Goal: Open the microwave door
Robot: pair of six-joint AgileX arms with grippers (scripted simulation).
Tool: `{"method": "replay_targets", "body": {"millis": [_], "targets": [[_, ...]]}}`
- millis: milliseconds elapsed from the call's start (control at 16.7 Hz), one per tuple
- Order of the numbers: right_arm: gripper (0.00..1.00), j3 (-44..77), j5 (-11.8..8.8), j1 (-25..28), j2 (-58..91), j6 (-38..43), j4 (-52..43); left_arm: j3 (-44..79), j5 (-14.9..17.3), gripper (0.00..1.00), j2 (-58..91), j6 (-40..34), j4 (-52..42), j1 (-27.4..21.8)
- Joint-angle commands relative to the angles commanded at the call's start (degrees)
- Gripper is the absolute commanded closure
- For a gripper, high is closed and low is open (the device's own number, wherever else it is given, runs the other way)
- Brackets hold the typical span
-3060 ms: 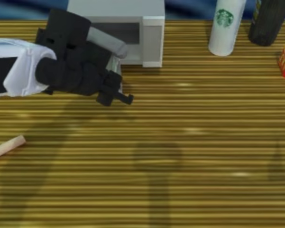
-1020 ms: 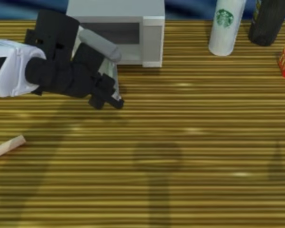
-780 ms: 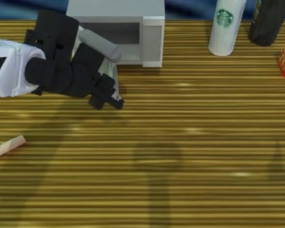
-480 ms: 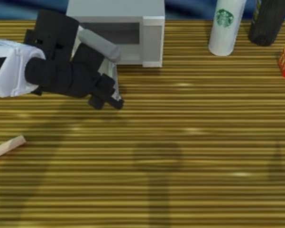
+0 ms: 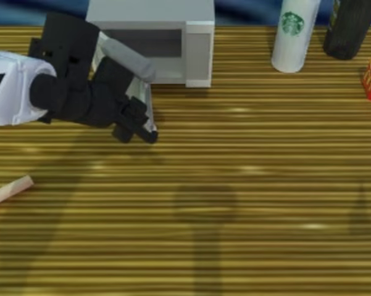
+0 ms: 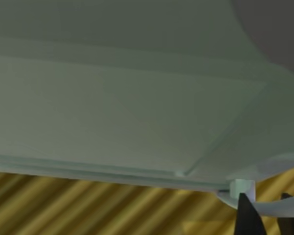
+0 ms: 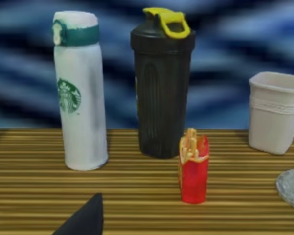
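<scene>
Grey microwave door (image 5: pixel 128 69), at upper left beside the microwave (image 5: pixel 173 37) on the desk (image 5: pixel 247 203), has swung slightly wider; the left tool (image 5: pixel 136 131) grasping its edge drifts leftward, so opening progresses.

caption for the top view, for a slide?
Left gripper at the free edge of the microwave door, swung out from the microwave on a wooden table.
</scene>
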Motion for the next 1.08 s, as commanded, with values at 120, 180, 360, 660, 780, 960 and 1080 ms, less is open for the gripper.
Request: {"method": "replay_targets", "body": {"millis": [120,180,360,660,780,960,1080], "targets": [[0.0,0.0,0.0,0.0,0.0,0.0,0.0,-0.04,0.81,1.0,-0.3,1.23,-0.23,0.63],[0.0,0.0,0.0,0.0,0.0,0.0,0.0,-0.13,1.23,1.0,-0.39,1.92,-0.43,0.97],[0.0,0.0,0.0,0.0,0.0,0.0,0.0,-0.34,1.89,1.0,-0.47,2.95,-0.8,1.51],[0.0,0.0,0.0,0.0,0.0,0.0,0.0,-0.34,1.89,1.0,-0.47,2.95,-0.8,1.51],[0.0,0.0,0.0,0.0,0.0,0.0,0.0,-0.34,1.89,1.0,-0.47,2.95,-0.8,1.51],[0.0,0.0,0.0,0.0,0.0,0.0,0.0,-0.34,1.89,1.0,-0.47,2.95,-0.8,1.51],[0.0,0.0,0.0,0.0,0.0,0.0,0.0,-0.34,1.89,1.0,-0.47,2.95,-0.8,1.51]]}}
